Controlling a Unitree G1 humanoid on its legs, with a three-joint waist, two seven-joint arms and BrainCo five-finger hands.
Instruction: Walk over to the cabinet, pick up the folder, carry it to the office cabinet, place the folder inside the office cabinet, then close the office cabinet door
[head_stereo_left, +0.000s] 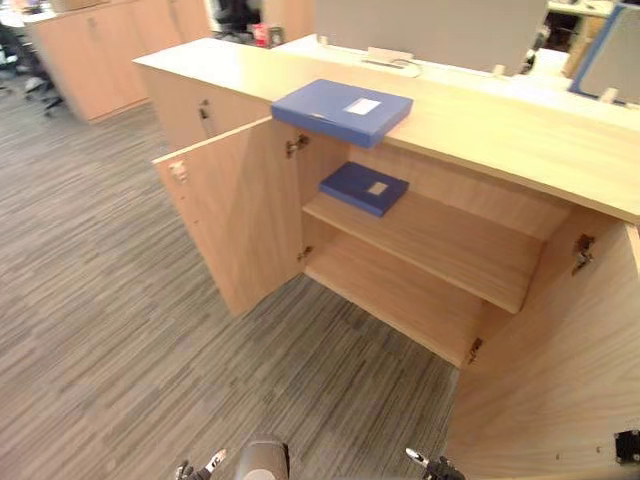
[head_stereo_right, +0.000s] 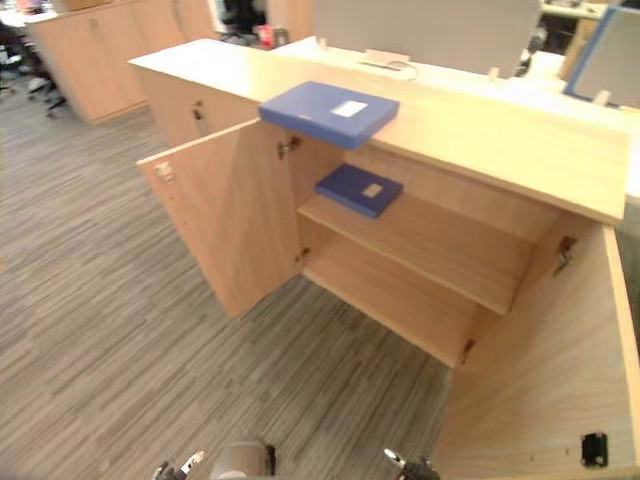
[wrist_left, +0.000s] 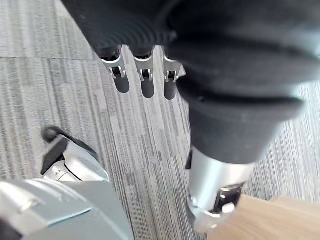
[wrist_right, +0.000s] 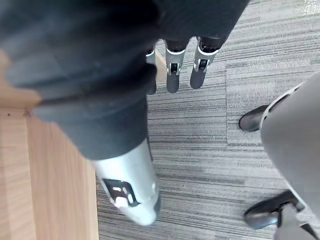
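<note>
Finds left hand (wrist_left: 146, 80) hanging over grey carpet (wrist_left: 150, 165), fingers straight, holding nothing; right hand (wrist_right: 172, 75) likewise slack and empty. Sees blue box folder (head_stereo_left: 342, 111), white-labelled, flat atop open office cabinet (head_stereo_left: 500, 130), overhanging its front edge, above darker folder (head_stereo_left: 364, 187) on upper shelf (head_stereo_left: 450, 245).

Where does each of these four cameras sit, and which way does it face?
Left eye view: on the head, facing down and forward at the open cabinet, a blue folder on top, a darker folder on its shelf; left hand and right hand peek in at the bottom.
Right eye view: beside it, same scene.
Left wrist view: on the left wrist, looking along its open hand at the carpet.
Right wrist view: on the right wrist, likewise, beside a cabinet door.
Shared: eye views, cabinet and folders; wrist views, carpet.
</note>
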